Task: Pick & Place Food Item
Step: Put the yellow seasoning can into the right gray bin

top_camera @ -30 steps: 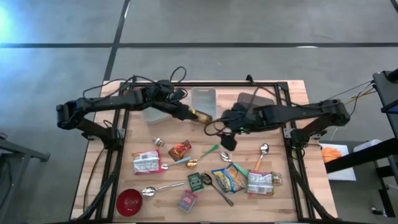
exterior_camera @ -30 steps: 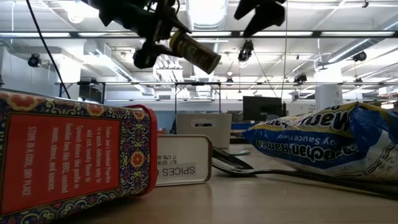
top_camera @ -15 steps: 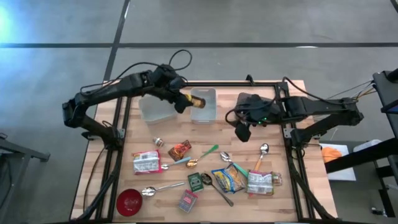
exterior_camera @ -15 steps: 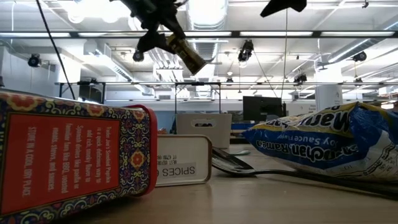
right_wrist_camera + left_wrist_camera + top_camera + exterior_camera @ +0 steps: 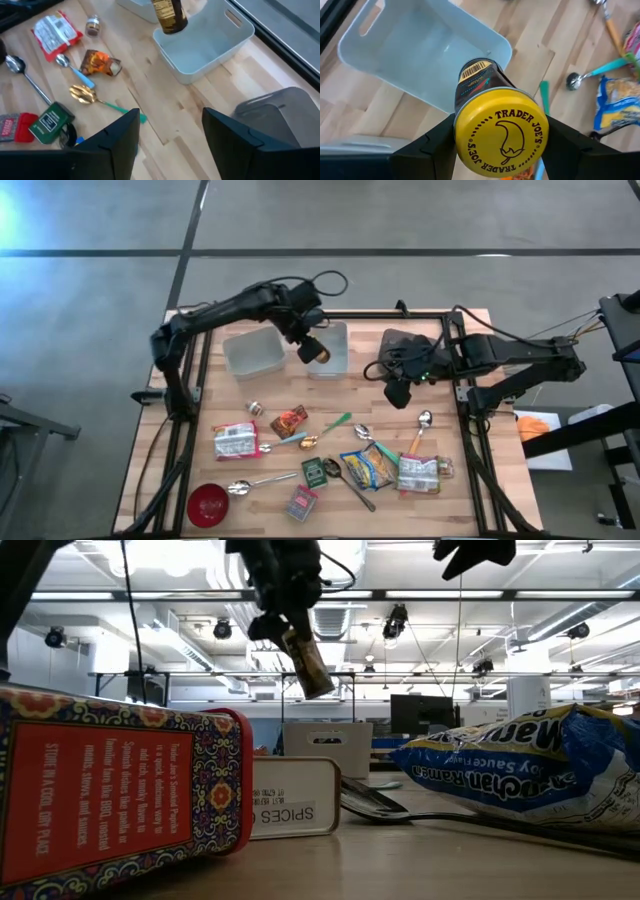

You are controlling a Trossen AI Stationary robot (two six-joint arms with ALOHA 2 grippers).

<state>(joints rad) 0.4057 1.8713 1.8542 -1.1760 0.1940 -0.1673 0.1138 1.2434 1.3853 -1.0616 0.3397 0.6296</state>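
A dark can with a yellow lid (image 5: 501, 132) hangs in my left gripper (image 5: 306, 340), which is shut on it over the far middle of the table. The can's bottom end (image 5: 170, 17) points down at a white bin (image 5: 210, 47), above the bin's left rim (image 5: 312, 358). In the low view the can (image 5: 306, 662) is steeply tilted, high above the table. My right gripper (image 5: 170, 145) hovers open to the right of the bin (image 5: 397, 392) with nothing between its fingers. My left gripper pinches the can at its lid end (image 5: 461, 127) between the two fingers (image 5: 427, 150), one on each side. The fingers come from above, slanting down. The can hangs clear above the bin, steeply tilted, with its lid up and its bottom down.
A second white bin (image 5: 253, 352) stands left of the first, and a grey tray (image 5: 412, 340) lies to its right. Food packets (image 5: 420, 473), spoons (image 5: 424, 420), tins (image 5: 302, 502) and a red bowl (image 5: 208, 504) cover the near half of the table.
My left gripper has carried the can toward the table's far edge and over the bin, tipping it from nearly level to steeply upright, bottom down. My right gripper has drawn back toward the table's right edge, away from the can.
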